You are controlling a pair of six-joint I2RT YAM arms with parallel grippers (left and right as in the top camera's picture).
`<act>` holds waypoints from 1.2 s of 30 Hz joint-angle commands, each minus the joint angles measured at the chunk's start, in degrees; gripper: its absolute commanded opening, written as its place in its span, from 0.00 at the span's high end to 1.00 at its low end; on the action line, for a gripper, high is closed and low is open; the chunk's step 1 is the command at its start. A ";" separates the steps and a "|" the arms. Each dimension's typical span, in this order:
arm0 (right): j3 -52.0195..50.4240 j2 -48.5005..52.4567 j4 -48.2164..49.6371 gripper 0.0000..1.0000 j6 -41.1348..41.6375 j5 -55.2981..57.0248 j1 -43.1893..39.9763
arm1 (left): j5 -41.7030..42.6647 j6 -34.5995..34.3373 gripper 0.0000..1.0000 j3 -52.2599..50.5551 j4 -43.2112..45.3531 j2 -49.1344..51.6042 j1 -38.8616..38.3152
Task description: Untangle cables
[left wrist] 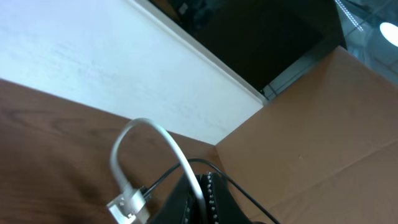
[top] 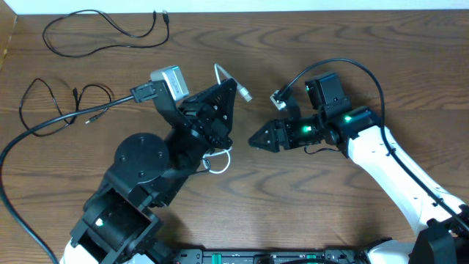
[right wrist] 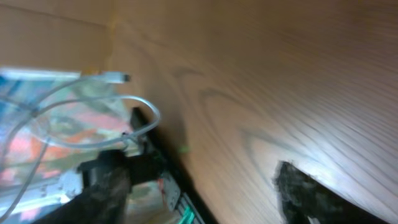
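My left gripper (top: 229,88) is shut on the white cable (top: 218,71) and holds it above the table. One silver plug (top: 245,94) hangs beside the fingertips, and a white loop (top: 217,164) shows under the arm. In the left wrist view the white cable (left wrist: 146,124) arcs out from between the closed fingers (left wrist: 202,179). My right gripper (top: 254,140) is open and empty, just right of the left arm; in its own view (right wrist: 205,186) the white cable (right wrist: 146,112) loops at the left. Two black cables lie apart on the table, one at the top left (top: 139,37) and one at the left (top: 22,103).
The thicker black arm cable (top: 44,126) runs across the left of the table close to the second black cable. Another arm cable (top: 366,73) arcs over the right arm. A cardboard wall (left wrist: 336,124) stands along the table's edge.
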 commanded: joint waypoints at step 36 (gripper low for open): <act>0.26 -1.42 -7.93 0.99 7.58 39.45 2.10 | -22.60 -10.75 0.93 1.11 -15.58 -1.90 0.31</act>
